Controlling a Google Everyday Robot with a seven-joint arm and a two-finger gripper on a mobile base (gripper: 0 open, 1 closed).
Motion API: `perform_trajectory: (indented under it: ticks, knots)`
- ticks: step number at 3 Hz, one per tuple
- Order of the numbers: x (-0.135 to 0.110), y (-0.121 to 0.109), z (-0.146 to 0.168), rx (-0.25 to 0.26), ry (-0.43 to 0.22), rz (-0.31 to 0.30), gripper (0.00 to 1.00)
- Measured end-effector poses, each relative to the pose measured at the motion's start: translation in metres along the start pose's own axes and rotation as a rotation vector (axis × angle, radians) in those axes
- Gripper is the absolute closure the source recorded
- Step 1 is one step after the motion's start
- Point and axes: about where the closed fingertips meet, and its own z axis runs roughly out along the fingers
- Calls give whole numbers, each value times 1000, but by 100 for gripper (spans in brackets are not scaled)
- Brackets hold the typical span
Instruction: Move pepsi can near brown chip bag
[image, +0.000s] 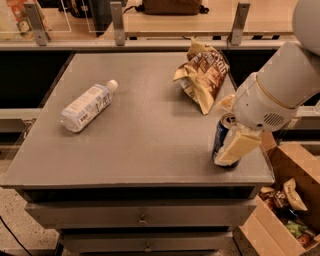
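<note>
- Pepsi can (221, 136) stands upright near the front right corner of the grey table (145, 150), close to both the front and the right edge.
- Far left, a clear water bottle (87, 106) lies on its side, white cap pointing up and to the right. It is well apart from the can and out of my way. Its pale label is too blurred to read.
- A wide stretch of bare tabletop runs between the bottle and the things on the right, from the front edge to the back.
- Below the front edge are two drawer fronts (142, 218) with small knobs.
- Toward the back right lies the brown chip bag (202, 75), crumpled, with pale yellow edges. Its lower tip points down toward the can. The light lettering on it cannot be made out.
- Only a short strip of table separates the bag's tip from the can's silver top.
- My gripper (222, 131) is at the can, with my fingers (239, 146) spread apart. One pale finger lies across the can's front lower side and the other shows just behind its top, beside the bag's tip. I cannot tell whether either one presses on the metal.
- My white arm (280, 90) comes in from the upper right, over the table's right edge.
- Right of the table, down on the floor, an open cardboard box (295, 160) holds snack packets.
</note>
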Motion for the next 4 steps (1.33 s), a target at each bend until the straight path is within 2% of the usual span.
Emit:
perform_trajectory:
  ticks: [2,3,4]
  knots:
    - [-3,-1,-7,0,0,-1,87]
    - [-11,-33,-30,94,30,-23,100]
    - [-20,-74,-55,187,64,-48,100]
